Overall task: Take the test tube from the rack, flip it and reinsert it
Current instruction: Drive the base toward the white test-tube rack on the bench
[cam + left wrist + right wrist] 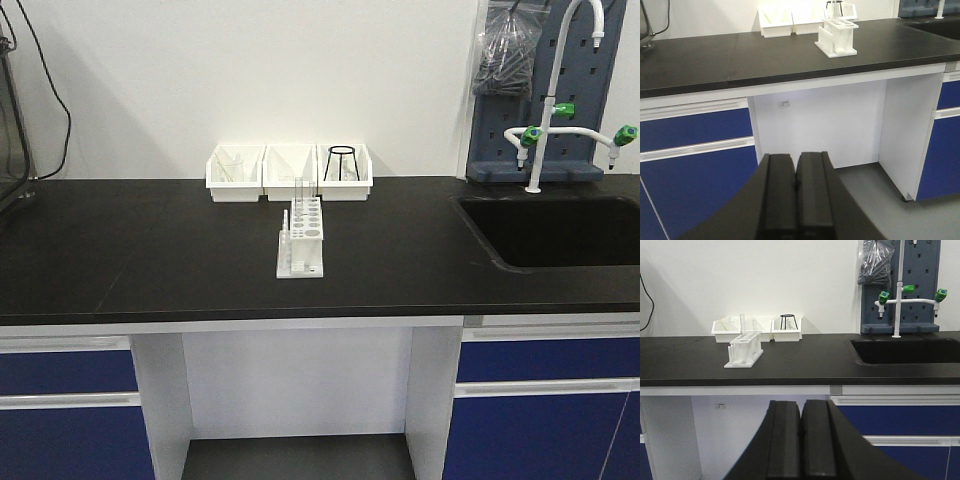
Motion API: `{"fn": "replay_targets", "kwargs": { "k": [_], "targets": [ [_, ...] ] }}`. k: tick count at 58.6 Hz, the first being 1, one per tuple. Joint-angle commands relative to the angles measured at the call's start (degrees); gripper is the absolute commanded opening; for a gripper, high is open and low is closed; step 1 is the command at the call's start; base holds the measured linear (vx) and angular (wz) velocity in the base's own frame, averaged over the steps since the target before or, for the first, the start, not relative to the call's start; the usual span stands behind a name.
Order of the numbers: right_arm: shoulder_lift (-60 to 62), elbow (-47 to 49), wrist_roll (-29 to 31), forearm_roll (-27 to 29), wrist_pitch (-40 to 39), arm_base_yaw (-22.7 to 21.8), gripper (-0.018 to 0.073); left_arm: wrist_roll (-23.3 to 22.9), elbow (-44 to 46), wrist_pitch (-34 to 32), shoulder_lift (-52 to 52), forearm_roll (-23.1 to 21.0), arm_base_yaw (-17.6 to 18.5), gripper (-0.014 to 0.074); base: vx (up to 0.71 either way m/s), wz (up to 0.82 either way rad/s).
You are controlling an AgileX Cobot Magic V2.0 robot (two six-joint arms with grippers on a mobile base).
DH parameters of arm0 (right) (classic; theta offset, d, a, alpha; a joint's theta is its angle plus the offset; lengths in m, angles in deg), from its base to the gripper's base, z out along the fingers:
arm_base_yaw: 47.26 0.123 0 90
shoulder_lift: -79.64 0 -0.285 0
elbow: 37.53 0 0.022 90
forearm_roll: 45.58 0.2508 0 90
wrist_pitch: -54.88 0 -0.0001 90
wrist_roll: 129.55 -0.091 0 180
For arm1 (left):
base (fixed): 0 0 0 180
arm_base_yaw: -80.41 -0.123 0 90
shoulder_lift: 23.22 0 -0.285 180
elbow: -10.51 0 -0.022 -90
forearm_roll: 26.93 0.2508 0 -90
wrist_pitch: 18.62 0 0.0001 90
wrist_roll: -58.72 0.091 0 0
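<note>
Fingers (pixel 781 200) of left gripper (pixel 797 162) pressed flat together, nothing between them; it sits low, about level with the black countertop (pixel 150 250), facing blue drawers (pixel 690 130) and the white knee gap; right gripper (pixel 801 407) same, fingers (pixel 785 445) closed tight on nothing, a little above counter level; both well apart from the rack (pixel 301 240). On the countertop, left to right: black cable (pixel 66 108) hanging down the wall at far left; three white bins (pixel 288 170) in a row against the wall, black wire stand (pixel 342 163) in the rightmost one; rack just in front of the bins, near counter middle, long side running front to back, short pegs along its left side; clear test tube (pixel 742 324) upright in a hole toward the rack's far end; black sink (pixel 550 232) sunk in at right; white faucet (pixel 550 105) with green knobs behind the sink; grey pegboard (pixel 585 90) on the wall behind that.
</note>
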Motion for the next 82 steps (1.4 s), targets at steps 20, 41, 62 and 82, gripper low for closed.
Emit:
{"fn": "replay_targets", "kwargs": {
  "k": [20,41,62,82],
  "targets": [
    [0.8,-0.1,0.3,-0.2,-4.4,-0.4,-0.0011,-0.5,0.2,-4.6,-0.5,-0.2,0.0,-0.0006,0.00,0.00],
    [0.8,-0.1,0.3,-0.2,-4.4,-0.4,-0.0011,-0.5,0.2,-4.6,-0.5,-0.2,0.0,-0.0006,0.01,0.01],
    [0.8,-0.1,0.3,-0.2,-4.4,-0.4,-0.0011,-0.5,0.2,-4.6,-0.5,-0.2,0.0,-0.0006,0.12,0.03],
    [0.8,-0.1,0.3,-0.2,-4.4,-0.4,-0.0011,-0.5,0.2,-4.6,-0.5,-0.2,0.0,-0.0006,0.29,0.06]
  ]
}}
